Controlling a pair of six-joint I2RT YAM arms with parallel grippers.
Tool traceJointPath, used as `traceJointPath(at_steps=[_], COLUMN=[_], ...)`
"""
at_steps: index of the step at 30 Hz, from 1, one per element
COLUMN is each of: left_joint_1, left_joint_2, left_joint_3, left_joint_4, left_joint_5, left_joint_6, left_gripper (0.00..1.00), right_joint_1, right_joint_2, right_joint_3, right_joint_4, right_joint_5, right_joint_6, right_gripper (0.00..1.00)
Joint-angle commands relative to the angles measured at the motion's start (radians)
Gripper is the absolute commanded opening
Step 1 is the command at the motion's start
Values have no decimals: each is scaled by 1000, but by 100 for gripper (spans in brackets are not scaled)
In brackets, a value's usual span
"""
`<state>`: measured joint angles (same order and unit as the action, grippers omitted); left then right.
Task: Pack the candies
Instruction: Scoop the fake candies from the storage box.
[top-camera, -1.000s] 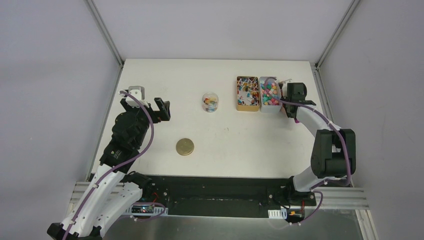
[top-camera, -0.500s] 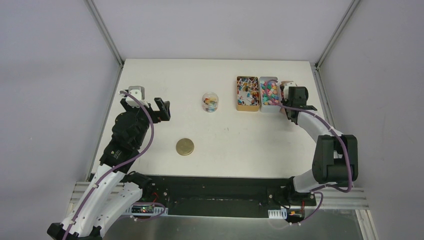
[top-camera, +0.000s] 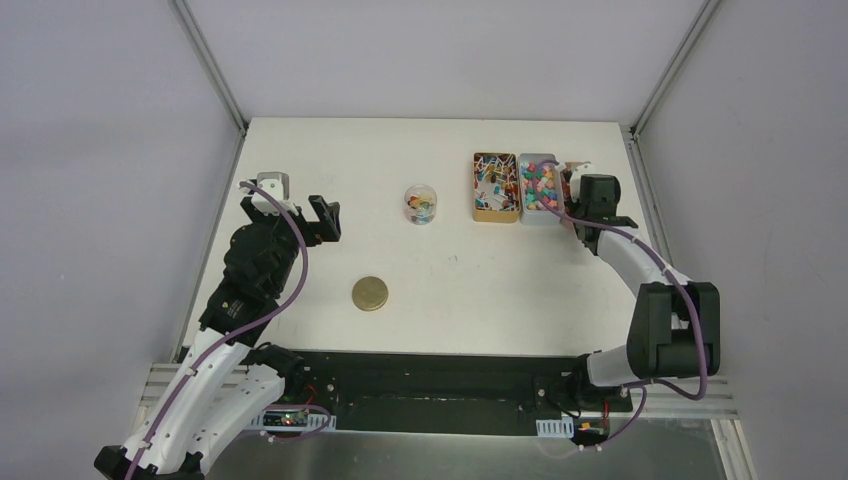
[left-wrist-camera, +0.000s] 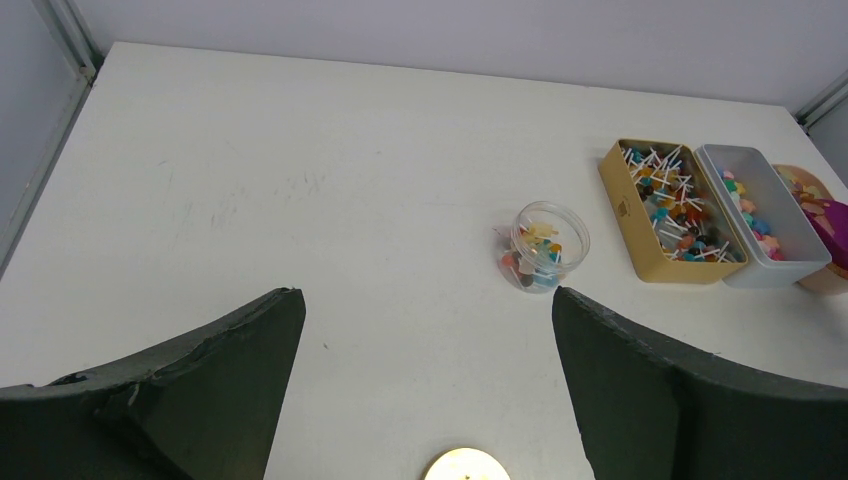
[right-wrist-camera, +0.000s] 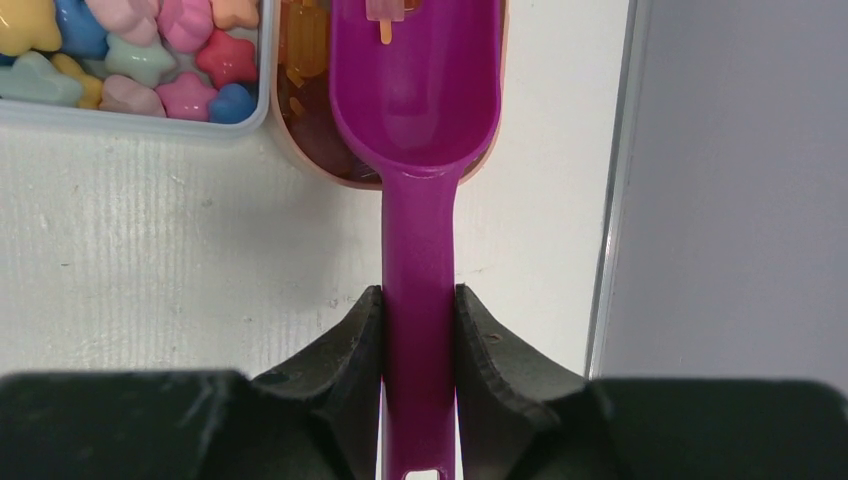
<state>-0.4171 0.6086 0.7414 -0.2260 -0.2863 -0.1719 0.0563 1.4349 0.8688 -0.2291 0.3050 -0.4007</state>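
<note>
Low in the right wrist view, the right fingers (right-wrist-camera: 352, 338) are clenched on the handle of the magenta scoop (right-wrist-camera: 415, 110), one on each side, well back from the bowl. That grip likely keeps the fingers out of the sweets while the bowl does the digging. The bowl reaches up the frame over the peach tub (right-wrist-camera: 292, 150), where the amber candies (right-wrist-camera: 303, 45) lie. A pale piece or two shows in the bowl at the top edge, so this looks like a scooping pass, though how full the bowl is cannot be told. Just left of the peach tub, touching it, is the clear tub (right-wrist-camera: 262, 118) of pastel star candies (right-wrist-camera: 130, 60). In the top view the gold tin (top-camera: 478, 190) of lollipops follows, all three in one row at the upper right of the tabletop (top-camera: 300, 160), probably so one arm can reach every sort. The small clear jar (top-camera: 421, 204) stands well apart near the middle and already holds a few mixed sweets, so it seems to be the place to pack them. Its gold lid (top-camera: 370, 293) lies flat lower down in the frame, away from the jar, which leaves the mouth free for pouring. On the left side, the left fingers (left-wrist-camera: 200, 385) are spread wide and grasp nothing; they face the jar from a distance, perhaps waiting to steady it or fetch the lid.
</note>
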Motion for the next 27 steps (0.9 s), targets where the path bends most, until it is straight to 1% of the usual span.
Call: traceJointPath(at_steps=[1, 20, 27], left_joint_1=[6, 5, 6], left_joint_2=[-3, -10, -9], left_joint_3=[1, 0, 0], left_joint_4=[9, 9, 9], left_joint_5=[-5, 0, -1], left_joint_6=[11, 8, 8], left_gripper=[99, 99, 99], right_joint_1=[-6, -6, -5], right_joint_2=[-72, -197, -284], right_joint_3=[-13, -56, -70], right_joint_4=[70, 104, 128], right_joint_5=[0, 8, -86], right_joint_6=[12, 0, -40], right_gripper=[0, 0, 0])
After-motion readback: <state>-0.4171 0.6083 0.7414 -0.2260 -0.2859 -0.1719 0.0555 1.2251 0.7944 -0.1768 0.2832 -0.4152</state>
